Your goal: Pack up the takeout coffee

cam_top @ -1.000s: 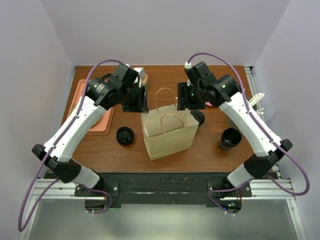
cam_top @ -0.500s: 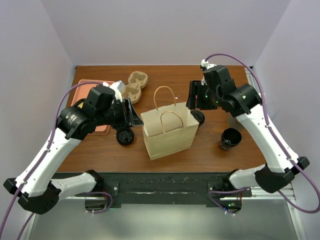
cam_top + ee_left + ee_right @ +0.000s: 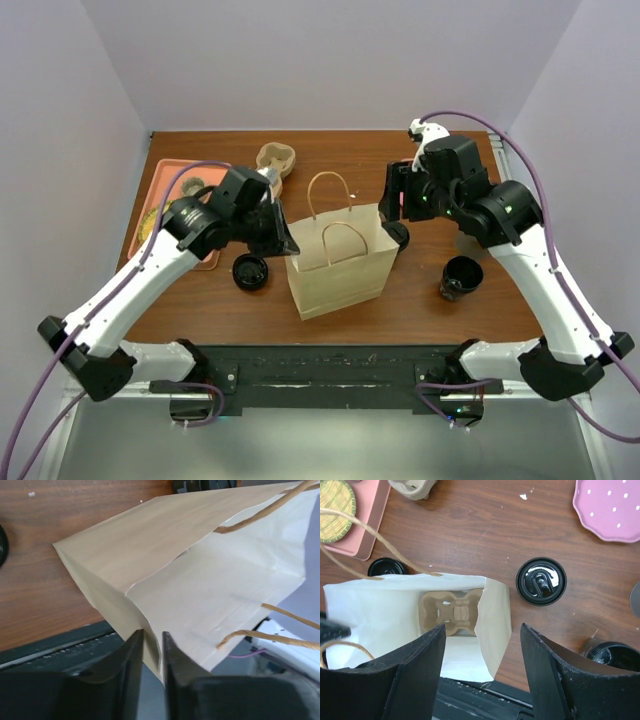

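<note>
Swinging in from the left over the last half second, the left gripper (image 3: 152, 636) now sits at the left rim of the paper bag (image 3: 335, 265). Its fingers are almost together, pinching that edge. The right gripper (image 3: 482, 629) hovers over the bag's right side with its fingers spread wide, gripping nothing. A pulp carrier (image 3: 451, 614) lies at the bottom of the open bag. One takeout coffee cup (image 3: 541, 581) lid lies on the table (image 3: 420, 310), just right of the bag. A second lid lies just left of the bag, and a cup (image 3: 461, 277) stands farther right, apart from it.
</note>
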You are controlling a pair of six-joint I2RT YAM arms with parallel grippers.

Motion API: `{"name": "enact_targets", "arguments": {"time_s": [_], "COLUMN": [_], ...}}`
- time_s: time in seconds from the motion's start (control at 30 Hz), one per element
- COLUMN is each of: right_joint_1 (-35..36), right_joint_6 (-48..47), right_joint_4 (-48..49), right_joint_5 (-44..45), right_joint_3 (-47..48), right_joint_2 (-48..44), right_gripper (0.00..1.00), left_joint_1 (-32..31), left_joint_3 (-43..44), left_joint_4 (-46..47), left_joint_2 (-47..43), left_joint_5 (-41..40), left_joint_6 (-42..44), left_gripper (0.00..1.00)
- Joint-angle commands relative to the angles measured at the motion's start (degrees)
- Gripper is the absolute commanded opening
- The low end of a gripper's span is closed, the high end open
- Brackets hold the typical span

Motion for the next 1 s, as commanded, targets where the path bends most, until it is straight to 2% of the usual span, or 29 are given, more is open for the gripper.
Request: {"name": "enact_targets", "arguments": {"time_s": [0.0, 0.03, 0.1, 0.2, 0.3, 0.43, 0.6, 0.7, 0.97], "right_joint_1": [0.0, 0.1, 0.0, 0.0, 0.1, 0.1, 0.0, 0.1, 0.2], "right_joint_6": [-3.4, -3.4, -4.1, -5.1, -6.0, -5.7, -5.1, -4.8, 4.0], "right_joint_4": [5.1, 5.5, 5.3, 4.0, 2.7, 2.3, 2.8, 2.6, 3.2], "right_joint_5": [-1.8, -2.2, -2.5, -1.6, -0.7, -0.5, -5.5, -9.6, -12.1], "right_joint_3": [-1.3, -1.0, 0.2, 1.7, 2.3, 1.6, -1.3, -6.1, -14.7], "right_joint_2": [-2.9, -2.9, -2.3, -1.5, -1.4, -2.8, -4.4, -6.5, -10.8], "right_gripper": [0.65, 0.65, 0.65, 0.65, 0.65, 0.65, 0.64, 0.64, 0.65], "left_joint_1": [-0.3, -0.3, -0.3, -0.3, -0.4, -0.3, -0.3, -0.3, -0.3], "left_joint_3": [9.2, 12.7, 15.6, 17.1, 13.0, 0.0, -9.8, -12.6, -13.4], "left_joint_4": [0.7, -0.7, -1.6, 0.5, 5.2, 17.5, 21.1, 21.7, 25.4], "left_joint_2": [6.4, 7.6, 10.4, 10.5, 7.7, 0.1, -7.0, -9.4, -13.5], "left_joint_5": [-3.3, -3.8, -6.2, -7.9, -8.0, -6.0, -5.8, -5.8, -9.9], "left_joint_6": [6.6, 8.8, 11.0, 15.7, 19.4, 22.2, 21.9, 21.9, 24.5], "left_gripper": [0.15, 0.07, 0.0, 0.0, 0.0, 0.0, 0.0, 0.0, 0.0]}}
